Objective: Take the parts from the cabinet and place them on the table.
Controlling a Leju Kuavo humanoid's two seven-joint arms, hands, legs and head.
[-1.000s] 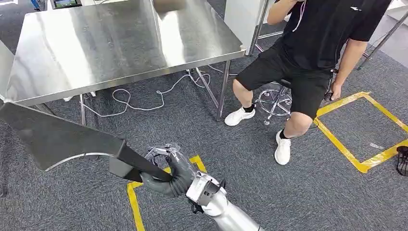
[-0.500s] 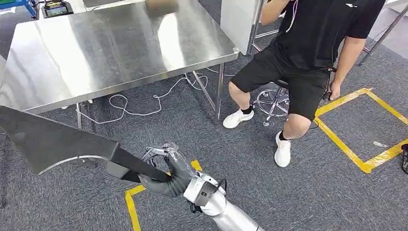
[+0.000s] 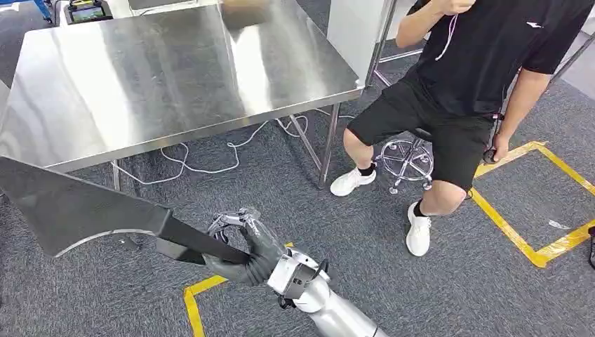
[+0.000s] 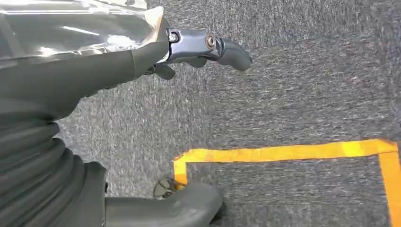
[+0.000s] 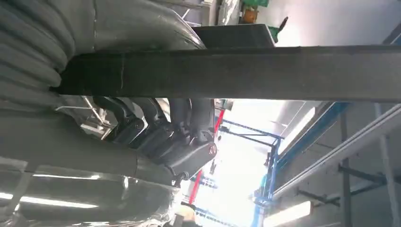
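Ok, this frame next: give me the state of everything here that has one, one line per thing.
Right hand: grips the narrow end of the dark part.
Dark part: held in the air, not yet on the table.
Left hand: holds nothing, fingers apart, above the carpet.
Steel table: bare where it shows.
Person: seated on a stool beside the table.
Stool: occupied.

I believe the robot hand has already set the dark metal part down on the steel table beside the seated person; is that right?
Not quite. The right robot hand grips the dark metal part above the carpet, short of the steel table beside the seated person, as the head view shows.
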